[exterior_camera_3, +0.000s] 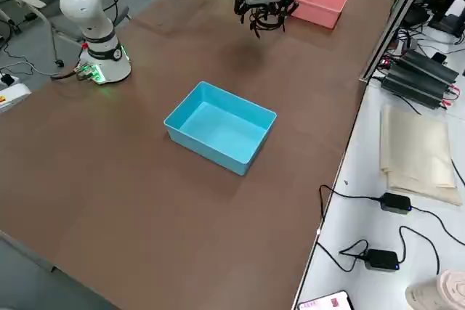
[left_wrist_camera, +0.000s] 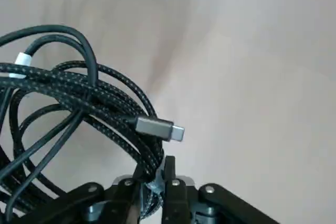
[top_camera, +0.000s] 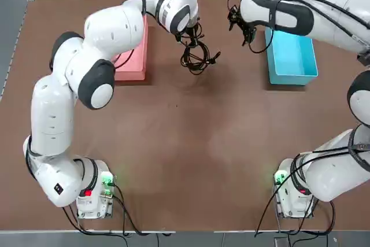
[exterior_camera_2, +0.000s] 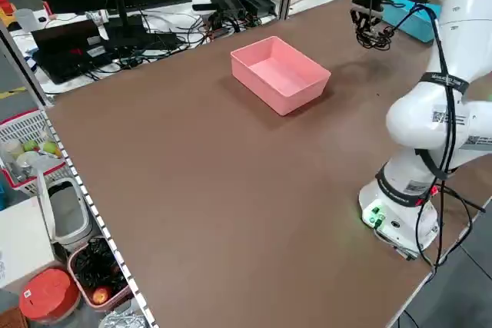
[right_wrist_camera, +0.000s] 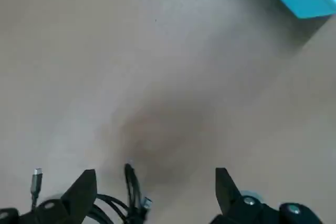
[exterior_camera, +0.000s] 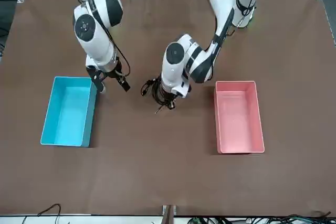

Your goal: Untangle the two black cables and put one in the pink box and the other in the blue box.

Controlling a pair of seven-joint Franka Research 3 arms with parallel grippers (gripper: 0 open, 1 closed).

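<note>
We have the left box (top_camera: 132, 69) and right box (top_camera: 292, 56) on the bench (top_camera: 185, 166) | cables (top_camera: 195, 61) between them, in left pincer (left_wrist_camera: 155, 166) | right pincer (right_wrist_camera: 156, 172) beside right box

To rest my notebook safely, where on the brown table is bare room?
Bare table: between the two arm bases, and between pink box and blue box, though there the left gripper holds bundled cables.

Black braided cables with metal plug ends (left_wrist_camera: 89, 95) hang above the bench, bunched in tangled loops; the rectangular open pink plastic box (exterior_camera: 239, 119) and rectangular open cyan-blue plastic box (exterior_camera: 68, 113) sit upright, well apart.
</note>
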